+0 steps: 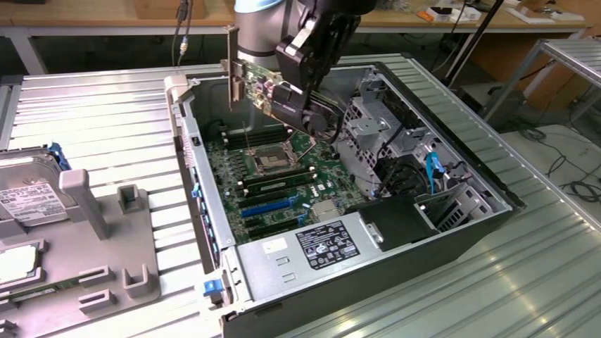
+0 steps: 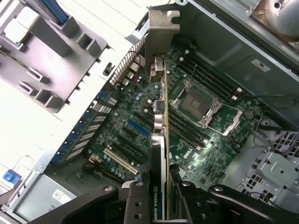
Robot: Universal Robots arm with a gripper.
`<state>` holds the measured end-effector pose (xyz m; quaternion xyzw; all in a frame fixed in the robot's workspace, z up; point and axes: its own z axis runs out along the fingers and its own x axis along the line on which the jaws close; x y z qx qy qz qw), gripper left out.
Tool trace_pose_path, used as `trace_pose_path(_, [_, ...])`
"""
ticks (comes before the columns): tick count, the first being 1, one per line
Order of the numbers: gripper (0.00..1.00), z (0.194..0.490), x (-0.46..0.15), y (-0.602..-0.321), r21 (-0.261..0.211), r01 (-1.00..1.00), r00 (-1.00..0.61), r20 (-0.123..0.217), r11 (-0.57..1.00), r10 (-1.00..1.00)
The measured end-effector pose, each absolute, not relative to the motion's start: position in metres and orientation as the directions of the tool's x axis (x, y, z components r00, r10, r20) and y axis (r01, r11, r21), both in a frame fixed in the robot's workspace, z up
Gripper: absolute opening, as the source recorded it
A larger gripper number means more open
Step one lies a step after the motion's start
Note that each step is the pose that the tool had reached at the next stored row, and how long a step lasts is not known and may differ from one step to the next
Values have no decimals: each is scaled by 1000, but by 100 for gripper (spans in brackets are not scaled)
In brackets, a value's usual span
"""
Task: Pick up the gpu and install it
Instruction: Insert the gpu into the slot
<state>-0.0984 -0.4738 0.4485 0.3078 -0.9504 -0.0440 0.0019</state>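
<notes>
1. At the exterior view's left, a hard drive lies in a grey holder on the table. The tool is well apart from both.
2. Next is the open case, lying on its side, with the board facing up inside.
3. The gpu hangs in the air over the far part of the case. Its metal bracket points to the exterior view's left. It touches neither the board nor the case wall.
4. The tool pinches the gpu. In the wrist view, the card stands on edge, and the fingers of the tool press on its two flat faces. The bracket is at the end far from the tool.
5. Below the card, the blue slot and the long slots beside it look empty, as far as I can tell.
6. To the right is the drive cage and at the near side the power supply, both untouched.
7. My judgement is that the pick-up is done, since the card is lifted and held firmly over the case. The install is not yet done, because the card sits in no slot and its bracket is not at the rear opening.
</notes>
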Motion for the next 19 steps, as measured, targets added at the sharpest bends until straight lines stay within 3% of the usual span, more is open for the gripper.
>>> trace_pose_path(19, [27, 449, -98, -474, 85, -679, -733, -23, 729, -680])
